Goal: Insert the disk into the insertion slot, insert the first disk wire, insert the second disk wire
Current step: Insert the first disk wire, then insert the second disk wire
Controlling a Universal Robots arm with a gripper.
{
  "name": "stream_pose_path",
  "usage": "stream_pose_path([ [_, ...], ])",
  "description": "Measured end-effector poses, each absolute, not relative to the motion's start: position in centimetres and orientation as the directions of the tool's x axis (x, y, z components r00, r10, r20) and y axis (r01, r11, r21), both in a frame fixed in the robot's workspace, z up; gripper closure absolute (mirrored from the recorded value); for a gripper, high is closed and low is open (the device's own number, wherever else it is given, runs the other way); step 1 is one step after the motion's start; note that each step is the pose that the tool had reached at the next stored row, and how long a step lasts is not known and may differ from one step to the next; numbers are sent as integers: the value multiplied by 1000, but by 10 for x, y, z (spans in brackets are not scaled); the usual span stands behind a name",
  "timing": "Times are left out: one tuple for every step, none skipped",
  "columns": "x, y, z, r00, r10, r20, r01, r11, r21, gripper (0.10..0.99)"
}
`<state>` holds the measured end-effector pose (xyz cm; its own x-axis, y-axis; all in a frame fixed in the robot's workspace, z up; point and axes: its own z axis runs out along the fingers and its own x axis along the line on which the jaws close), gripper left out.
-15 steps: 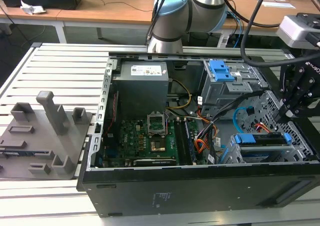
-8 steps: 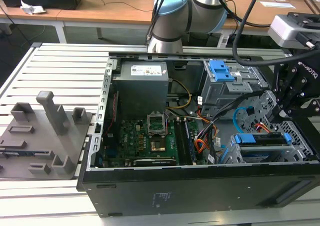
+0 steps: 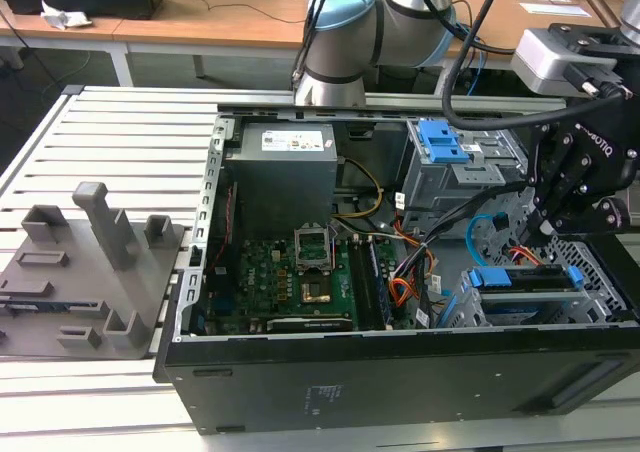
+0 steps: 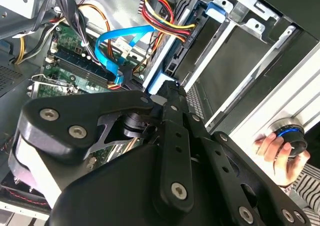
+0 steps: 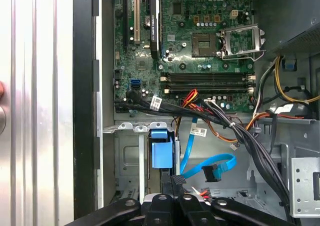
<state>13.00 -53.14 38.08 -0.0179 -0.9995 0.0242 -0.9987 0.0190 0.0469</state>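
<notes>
**Open computer case on the slatted surface.** The gripper hangs inside the case's corner at the exterior view's right. The disk lies flat in the insertion slot. Its blue carrier sits level between the perforated walls, so it appears seated.

The jaws are drawn together at the tip, just beside the carrier's blue tab in the first wrist view. Whether a plug is pinched between them cannot be told. The second disk wire loops over the case floor near the jaws, and its dark plug looks loose. The first disk wire fans out just beyond the carrier.

Hazards:
- **(a) Snagging.** The loose blue loop and the black cable bundle both lie close to the jaws, so a sideways move could snag and drag them.
- **(b) Misalignment.** The disk's sockets are hidden behind the carrier. A plug offered tilted or off-line would likely jam or bend its contacts.
- **(c) Dislodging the disk.** Pressure on the carrier could nudge the disk out of its seat.
- **(d) Contact with a person.** A person's hand rests on a round knob just outside the case, near the gripper's links. A wide swing could strike it.
</notes>
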Motion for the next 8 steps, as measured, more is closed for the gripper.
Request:
stream_pose_path([
  [130, -531, 381, -18, -1000, 24, -999, 19, 47, 980],
  [130, -531, 381, -18, -1000, 24, -999, 19, 47, 980],
  [130, -531, 381, -18, -1000, 24, -999, 19, 47, 980],
  [130, -531, 381, -18, -1000, 24, -999, 19, 47, 980],
  [130, -531, 381, -18, -1000, 24, -999, 19, 47, 980],
  [130, -531, 381, -18, -1000, 24, -999, 19, 47, 980],
  [130, -531, 381, -18, -1000, 24, -999, 19, 47, 980],
  [130, -531, 381, -18, -1000, 24, -999, 19, 47, 980],
])
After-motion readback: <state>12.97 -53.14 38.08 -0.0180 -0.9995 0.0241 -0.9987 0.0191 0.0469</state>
